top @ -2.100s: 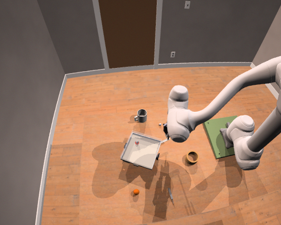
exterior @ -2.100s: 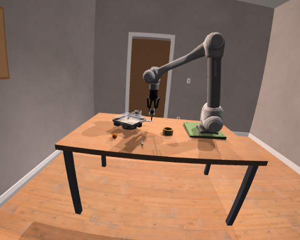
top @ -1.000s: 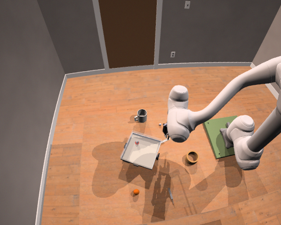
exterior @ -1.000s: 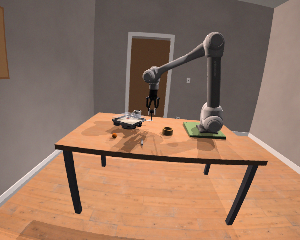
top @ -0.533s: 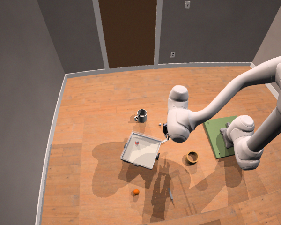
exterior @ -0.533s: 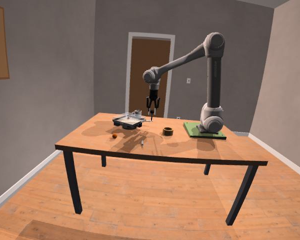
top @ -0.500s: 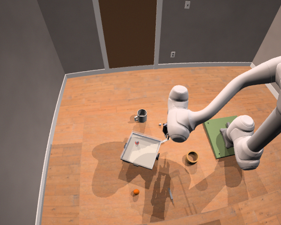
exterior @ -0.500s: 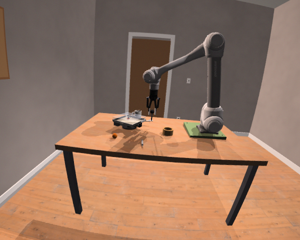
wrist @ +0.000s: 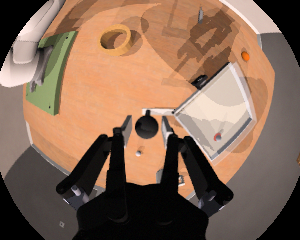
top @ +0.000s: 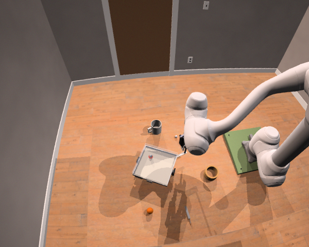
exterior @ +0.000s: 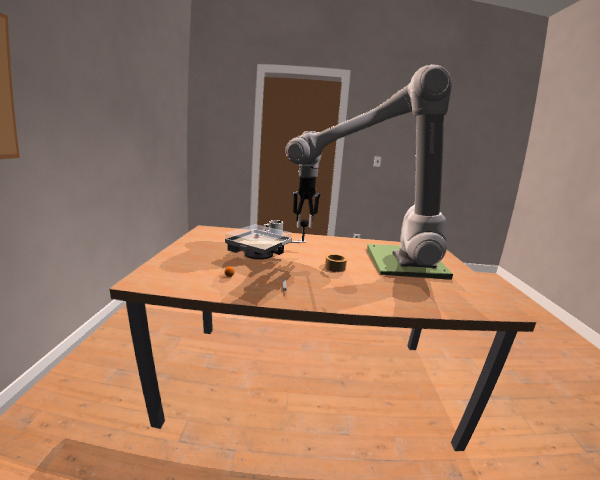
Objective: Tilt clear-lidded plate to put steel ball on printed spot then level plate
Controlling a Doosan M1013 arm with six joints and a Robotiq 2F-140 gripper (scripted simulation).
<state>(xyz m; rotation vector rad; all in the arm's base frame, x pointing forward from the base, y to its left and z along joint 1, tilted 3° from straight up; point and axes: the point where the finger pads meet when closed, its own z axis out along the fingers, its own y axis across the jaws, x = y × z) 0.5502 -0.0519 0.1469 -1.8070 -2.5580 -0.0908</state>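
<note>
The square white plate (top: 159, 175) (exterior: 241, 239) (wrist: 234, 96) with a clear lid sits on a black stand at mid-table and looks close to level. The steel ball (top: 150, 156) lies at the red printed spot (wrist: 218, 136) near the plate's far left corner. A thin white handle (top: 180, 155) runs from the plate's corner to a black knob (exterior: 303, 223) (wrist: 148, 128). My gripper (top: 182, 142) (exterior: 305, 210) (wrist: 146, 122) hangs straight down just above the knob. Its fingers are partly open and straddle the knob without pinching it.
A grey mug (top: 156, 126) with a small cube (top: 149, 129) stands behind the plate. A small grey ball (top: 175, 136) lies near the gripper. A yellow ring (top: 211, 172), an orange ball (top: 149, 210) and a thin tool (top: 188, 214) lie in front. The arm stands on a green base (top: 236, 140).
</note>
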